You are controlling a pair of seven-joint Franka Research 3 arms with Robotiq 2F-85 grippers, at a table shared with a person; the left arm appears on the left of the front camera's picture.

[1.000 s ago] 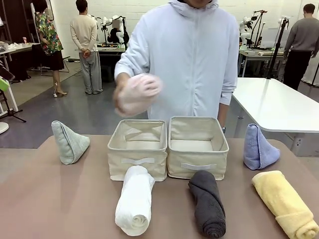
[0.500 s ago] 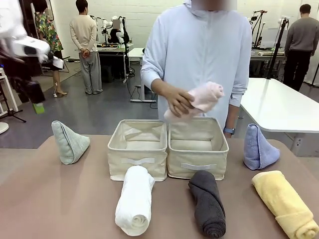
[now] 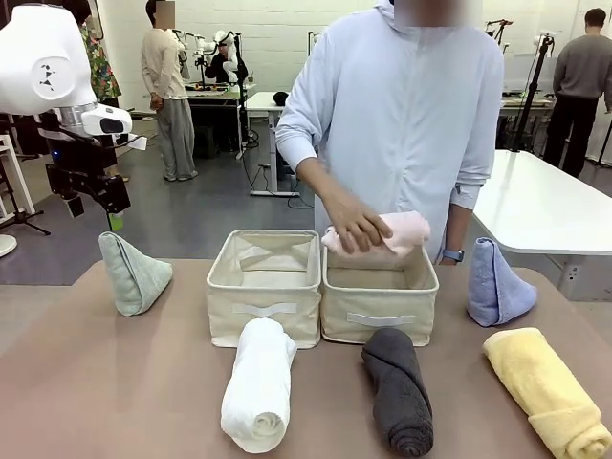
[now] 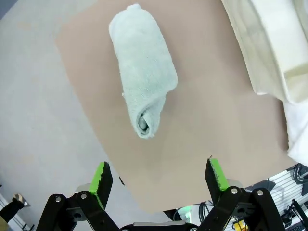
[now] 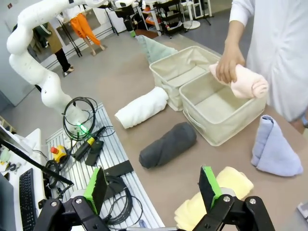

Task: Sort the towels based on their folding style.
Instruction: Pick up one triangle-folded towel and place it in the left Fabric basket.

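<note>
Gripping pink towel (image 3: 406,230) over 1 basket (image 3: 422,298), person's hand (image 3: 356,228), left gripper (image 4: 159,168) spread wide above pale green towel (image 4: 143,82)

Two beige fabric baskets (image 3: 229,311) stand side by side, touching, on the brown table (image 3: 115,382), below and right of the left gripper (image 3: 94,212); a white table (image 3: 535,206) lies farther right, well apart from it

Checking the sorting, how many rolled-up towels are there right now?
4: white roll by the left basket, dark grey roll by the right basket, yellow roll far right, pink roll in the person's hand over the right basket. Basket bottoms are partly hidden.
</note>
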